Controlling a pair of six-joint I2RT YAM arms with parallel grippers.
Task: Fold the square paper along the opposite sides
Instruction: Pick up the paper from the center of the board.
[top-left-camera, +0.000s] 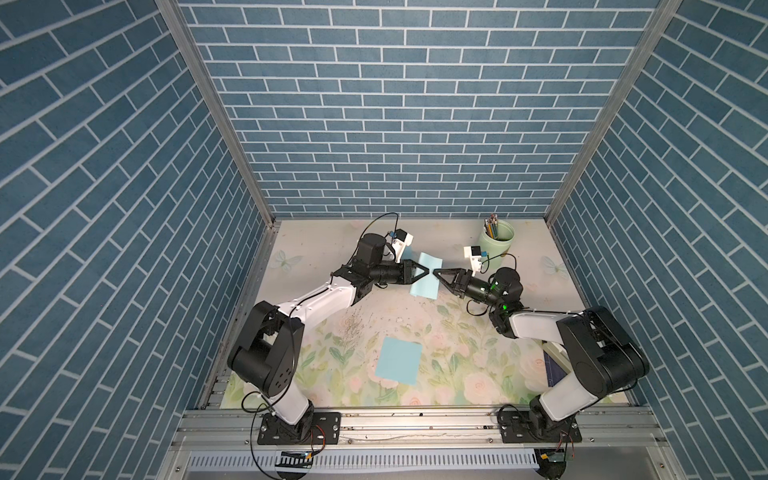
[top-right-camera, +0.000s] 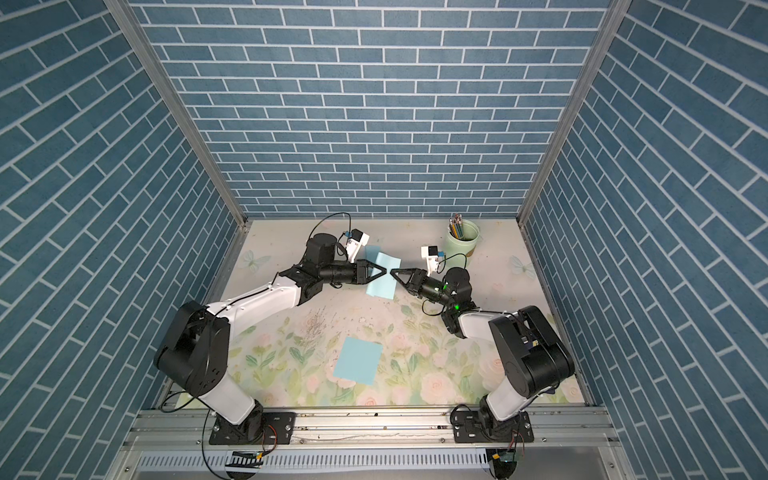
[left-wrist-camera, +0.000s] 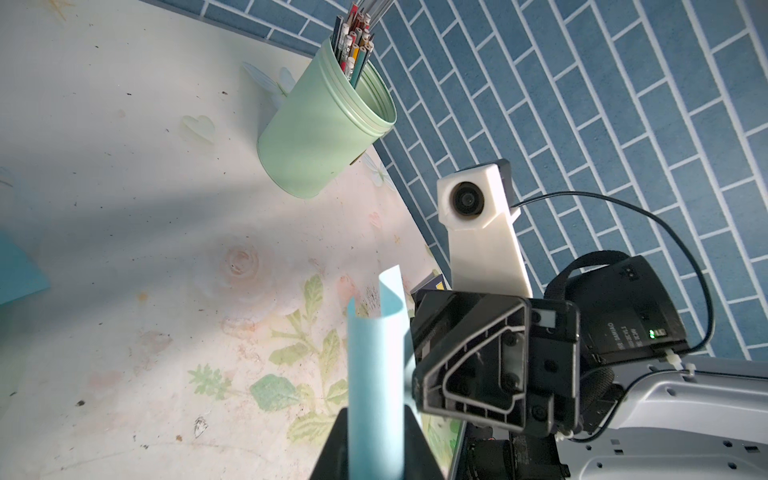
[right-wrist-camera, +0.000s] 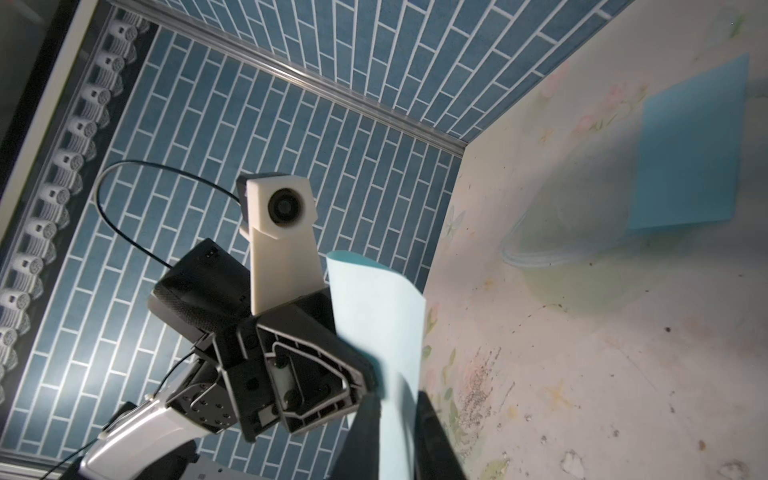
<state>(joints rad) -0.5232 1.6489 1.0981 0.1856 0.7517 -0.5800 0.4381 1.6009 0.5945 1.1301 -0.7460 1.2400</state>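
The left hand (top-left-camera: 427, 272) is still part open around the square paper (top-left-camera: 424, 287): in the left wrist view the pale blue sheet (left-wrist-camera: 376, 374) runs out from between its two dark fingers (left-wrist-camera: 332, 453). The right hand (top-left-camera: 435, 273) is closing on it, with the sheet (right-wrist-camera: 382, 316) rising from between its fingers (right-wrist-camera: 432, 440) in the right wrist view. In both top views the two hands meet tip to tip, almost touching.

Nearest the arm bases, a second blue sheet (top-left-camera: 399, 359) lies flat and untouched on the flowered bench (top-left-camera: 324, 249), well apart from both hands. Further back, at mid-bench, the held paper hangs clear of the surface between the hands. It looks narrower than it is long in the top views, and both wrist views show it bowed. Whether a crease has been set cannot be told. At the far right corner a green cup (top-left-camera: 496, 241) full of pencils (top-left-camera: 492, 224) stands out of the way.

The step in hand looks like bringing the sheet's opposite sides together in the air under a shared grip. The next move probably calls for the two edges to be matched flush, then for the paper to be lowered onto a bare part of the bench and pressed along the bend. With both hands so close together, they need to move as one, or one must release first, to avoid tearing or skewing the sheet.
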